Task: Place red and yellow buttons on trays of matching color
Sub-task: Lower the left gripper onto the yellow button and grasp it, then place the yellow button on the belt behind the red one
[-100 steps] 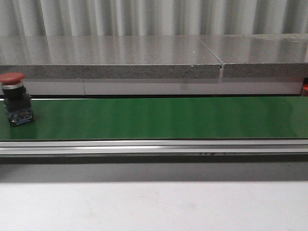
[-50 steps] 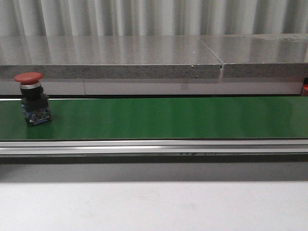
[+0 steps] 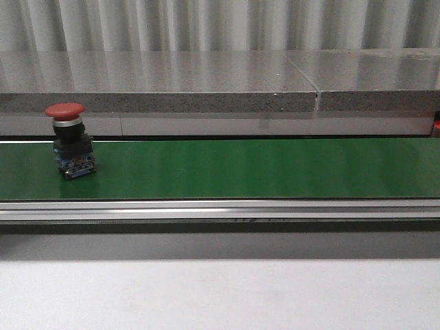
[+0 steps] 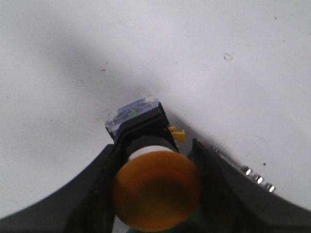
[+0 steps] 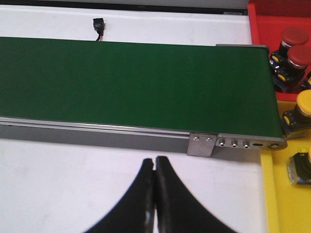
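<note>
A grey ribbed wall (image 3: 220, 24) stands at the back, and in front of it we see a long grey stone shelf (image 3: 158, 82). Below the shelf runs the green belt (image 3: 247, 168), our landmark, with a silver rail along its near edge. Nearer than the belt lies the white desk (image 3: 220, 295).

On the belt, close to its left end, a red button (image 3: 69, 137) stands upright. Its round red cap is on top, and its dark body with a blue base touches the belt.

Our left hand (image 4: 155, 194) is over the white desk. Its two black fingers (image 4: 92, 194) sit on both sides of a yellow button (image 4: 153, 187), so it holds that button. The cap looks more orange here, perhaps from the blur so close to the camera.

Our right hand (image 5: 155, 194) hangs over the desk, just on the near side of the belt and toward its right end. Its two black tips press together with nothing between them.

Past the right end of the belt sits a red tray (image 5: 272, 24) with two red buttons (image 5: 291, 46) in it. Next to it, a yellow tray (image 5: 286, 194) holds two yellow buttons (image 5: 301, 109).
</note>
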